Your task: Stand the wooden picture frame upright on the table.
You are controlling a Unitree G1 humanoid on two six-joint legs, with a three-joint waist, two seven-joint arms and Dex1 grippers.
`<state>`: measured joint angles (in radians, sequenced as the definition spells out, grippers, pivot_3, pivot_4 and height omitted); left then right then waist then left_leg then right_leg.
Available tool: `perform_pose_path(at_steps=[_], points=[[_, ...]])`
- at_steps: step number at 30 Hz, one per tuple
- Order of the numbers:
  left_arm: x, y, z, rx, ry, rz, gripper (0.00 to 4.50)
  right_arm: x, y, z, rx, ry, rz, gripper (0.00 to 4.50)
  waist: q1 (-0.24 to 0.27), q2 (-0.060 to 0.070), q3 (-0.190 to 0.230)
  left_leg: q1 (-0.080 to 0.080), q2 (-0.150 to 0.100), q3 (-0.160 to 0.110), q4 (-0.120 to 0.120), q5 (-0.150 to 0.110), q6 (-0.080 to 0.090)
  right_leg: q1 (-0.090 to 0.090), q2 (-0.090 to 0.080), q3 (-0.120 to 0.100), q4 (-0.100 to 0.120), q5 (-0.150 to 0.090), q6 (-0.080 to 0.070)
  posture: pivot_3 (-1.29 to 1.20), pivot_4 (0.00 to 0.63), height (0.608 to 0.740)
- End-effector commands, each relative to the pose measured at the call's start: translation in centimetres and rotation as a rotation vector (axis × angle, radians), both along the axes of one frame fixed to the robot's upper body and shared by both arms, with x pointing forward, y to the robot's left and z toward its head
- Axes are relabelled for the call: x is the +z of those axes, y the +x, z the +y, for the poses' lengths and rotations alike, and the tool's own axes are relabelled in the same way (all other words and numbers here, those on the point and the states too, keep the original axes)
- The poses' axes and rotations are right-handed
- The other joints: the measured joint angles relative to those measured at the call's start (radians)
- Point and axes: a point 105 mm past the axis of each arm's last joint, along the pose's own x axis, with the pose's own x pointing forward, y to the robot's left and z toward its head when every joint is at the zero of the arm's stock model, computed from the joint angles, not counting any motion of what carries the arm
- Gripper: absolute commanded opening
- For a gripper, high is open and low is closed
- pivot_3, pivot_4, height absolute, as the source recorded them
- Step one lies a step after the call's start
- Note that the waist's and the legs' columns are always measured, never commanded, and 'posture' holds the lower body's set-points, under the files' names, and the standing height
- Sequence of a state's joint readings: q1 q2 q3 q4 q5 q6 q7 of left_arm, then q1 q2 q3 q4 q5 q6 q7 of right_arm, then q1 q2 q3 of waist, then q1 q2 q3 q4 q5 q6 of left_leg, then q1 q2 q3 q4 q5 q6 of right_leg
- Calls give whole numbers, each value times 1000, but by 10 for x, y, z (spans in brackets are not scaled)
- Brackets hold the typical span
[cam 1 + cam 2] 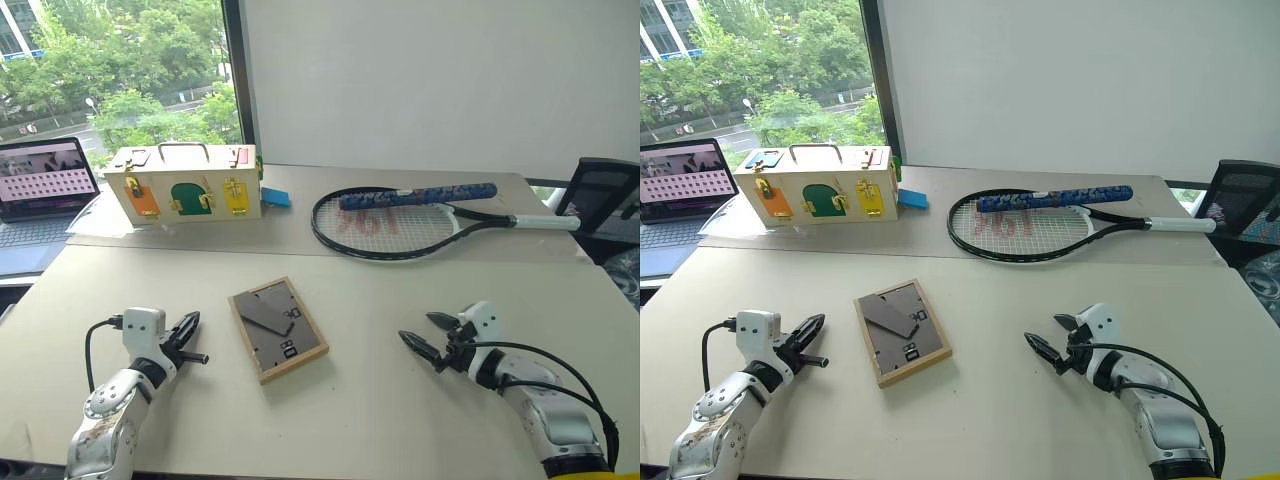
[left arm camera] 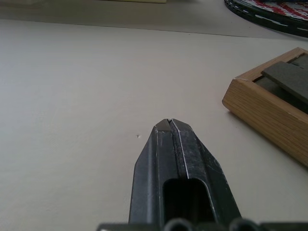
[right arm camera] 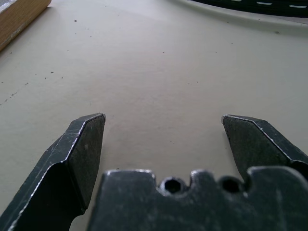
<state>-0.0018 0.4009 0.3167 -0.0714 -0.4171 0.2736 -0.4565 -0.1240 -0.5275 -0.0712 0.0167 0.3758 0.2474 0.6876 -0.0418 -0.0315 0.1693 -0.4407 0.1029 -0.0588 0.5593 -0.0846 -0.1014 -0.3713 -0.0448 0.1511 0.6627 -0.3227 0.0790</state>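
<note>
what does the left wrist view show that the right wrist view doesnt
Left wrist view alone: the left gripper, jaws shut, and the picture frame's grey back with its stand. Right wrist view alone: the right gripper, jaws wide open with nothing between them. Both share the beige table, a wooden edge of the picture frame and part of the racket's rim.

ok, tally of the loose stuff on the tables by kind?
Frame: 1
Racket: 1
Latch box: 1
Laptop: 1
Blue block: 1
Blue patterned roll: 1
Total: 6
</note>
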Motion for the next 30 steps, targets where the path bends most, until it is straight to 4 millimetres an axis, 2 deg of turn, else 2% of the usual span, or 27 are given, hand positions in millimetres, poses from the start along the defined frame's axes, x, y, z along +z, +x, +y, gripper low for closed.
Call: perform_pose_path(at_steps=[1,4,7,11,15,19,21,23,24,27,28,30], points=[[23,-1,1,-79,2,-45,18,28,2,-5,34,12,-84,4500,0,0,0,0,0,0,0,0,0,0,0,0,0,0,0,0,150,740],[58,-3,1,-225,13,-98,18,50,-4,3,171,3,-112,4500,-1,0,0,-1,0,0,0,0,0,-2,0,0,1,0,0,0,150,740],[70,-10,-3,-354,39,-65,18,54,-10,12,292,-106,-82,4500,-1,0,0,-1,0,0,0,0,0,-2,0,0,0,0,0,0,150,740],[93,-20,7,-442,103,-27,18,85,-20,37,467,-164,-79,4500,-9,0,0,-1,0,1,-3,0,0,-4,0,0,0,-1,-1,0,150,740],[104,-26,8,-493,150,14,18,99,-29,46,563,-216,-52,4500,-6,0,0,-6,1,1,-4,0,0,-10,0,0,1,-2,-2,0,150,740],[105,-28,11,-491,176,33,18,108,-30,54,610,-214,-31,4500,0,0,0,-12,1,1,-3,0,0,-15,0,0,1,-1,-4,0,150,740],[103,-31,7,-504,162,39,18,106,-25,57,606,-212,-18,4500,-1,0,0,-12,1,1,-3,0,0,-16,0,0,1,1,-7,0,150,740],[97,-35,5,-511,158,61,0,103,-18,59,595,-213,-11,3981,-1,0,1,-12,1,1,-3,0,0,-16,0,0,1,1,-7,0,150,740],[93,-36,5,-509,165,72,0,101,-16,61,599,-221,-10,3870,-2,0,1,-12,1,1,-3,0,0,-17,0,0,1,1,-7,0,150,740],[83,-40,6,-495,174,96,0,95,-11,71,614,-249,-28,2816,-5,0,1,-13,1,1,-3,0,0,-17,0,0,1,1,-7,0,150,740],[80,-41,6,-495,178,103,0,93,-10,74,616,-250,-31,2320,-4,0,1,-13,1,1,-3,0,0,-17,0,0,2,1,-8,0,150,740],[76,-42,6,-489,186,113,0,89,-7,80,626,-270,-37,1703,-4,0,1,-13,1,1,-3,0,0,-18,0,0,2,1,-8,0,150,740]])
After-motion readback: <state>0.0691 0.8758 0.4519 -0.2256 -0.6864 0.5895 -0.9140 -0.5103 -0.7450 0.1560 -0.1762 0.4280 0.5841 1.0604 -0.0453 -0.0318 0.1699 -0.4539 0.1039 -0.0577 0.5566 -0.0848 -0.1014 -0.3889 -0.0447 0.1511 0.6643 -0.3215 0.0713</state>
